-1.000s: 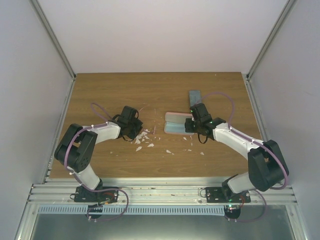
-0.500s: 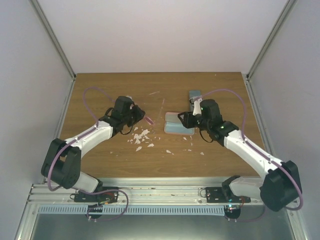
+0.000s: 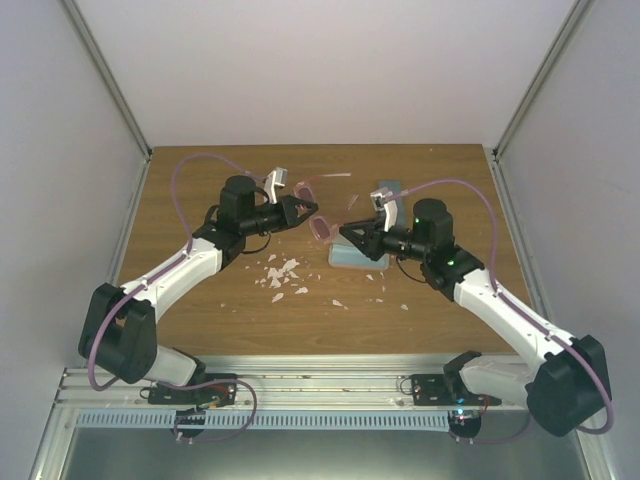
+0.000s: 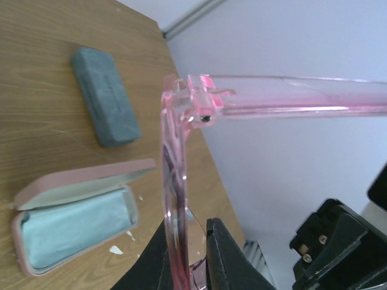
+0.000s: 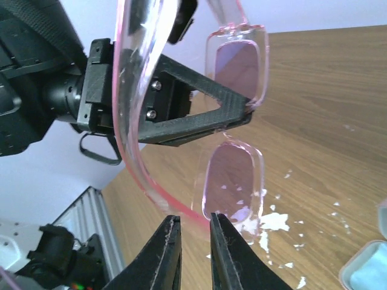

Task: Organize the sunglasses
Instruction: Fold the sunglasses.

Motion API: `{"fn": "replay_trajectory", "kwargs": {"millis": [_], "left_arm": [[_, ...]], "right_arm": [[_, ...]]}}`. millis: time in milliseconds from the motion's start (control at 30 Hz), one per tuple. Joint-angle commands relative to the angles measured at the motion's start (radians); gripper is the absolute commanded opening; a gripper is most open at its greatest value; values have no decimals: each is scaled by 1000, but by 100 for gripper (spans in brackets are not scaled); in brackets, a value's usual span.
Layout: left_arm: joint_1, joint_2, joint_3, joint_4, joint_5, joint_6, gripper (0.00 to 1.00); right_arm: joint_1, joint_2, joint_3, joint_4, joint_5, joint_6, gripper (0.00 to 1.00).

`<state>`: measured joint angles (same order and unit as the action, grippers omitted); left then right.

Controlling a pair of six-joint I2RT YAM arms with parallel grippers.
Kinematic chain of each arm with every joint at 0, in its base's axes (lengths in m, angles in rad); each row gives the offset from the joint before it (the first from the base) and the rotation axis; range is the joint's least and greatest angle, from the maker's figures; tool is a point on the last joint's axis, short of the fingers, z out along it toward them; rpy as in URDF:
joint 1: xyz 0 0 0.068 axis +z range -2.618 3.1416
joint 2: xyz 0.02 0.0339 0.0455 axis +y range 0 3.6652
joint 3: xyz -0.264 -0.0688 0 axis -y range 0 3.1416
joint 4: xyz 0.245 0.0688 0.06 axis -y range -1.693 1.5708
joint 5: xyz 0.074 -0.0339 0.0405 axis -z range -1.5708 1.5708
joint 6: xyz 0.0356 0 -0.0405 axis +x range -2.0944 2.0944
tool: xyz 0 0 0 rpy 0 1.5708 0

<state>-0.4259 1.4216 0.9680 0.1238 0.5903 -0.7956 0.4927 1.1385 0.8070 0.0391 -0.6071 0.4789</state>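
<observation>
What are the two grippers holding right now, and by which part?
The pink sunglasses: the left gripper pinches the bridge, and the right gripper grips one temple arm.

Beneath me lies a wooden counter [image 3: 450, 170]. On it I see a pink case [image 4: 78, 180] standing open, with a light blue cloth [image 4: 69, 228] lying inside it. Beyond it rests a closed blue-grey case [image 4: 106, 96], near the pink one but not touching it. White flakes [image 3: 281, 272] are scattered over the wood beside the open case. Pale walls [image 3: 320, 70] enclose the counter.
</observation>
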Motion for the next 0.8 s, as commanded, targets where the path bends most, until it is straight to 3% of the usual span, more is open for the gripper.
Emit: {"fn": "replay_trajectory", "kwargs": {"millis": [0,400,600,767], "left_arm": [[-5,-14,38,117,132,24,0],[-9,-37,44,117,239,76,0],[-8,-53,54,17,221,201,0],[-13,-63,50,-18,285,285,0]], "right_arm": [[-1,17,6,66,-101,14,14],[6,164,74,51,-112,46,9],[2,69,47,17,42,47,11],[-10,-5,68,7,157,125,17]]}}
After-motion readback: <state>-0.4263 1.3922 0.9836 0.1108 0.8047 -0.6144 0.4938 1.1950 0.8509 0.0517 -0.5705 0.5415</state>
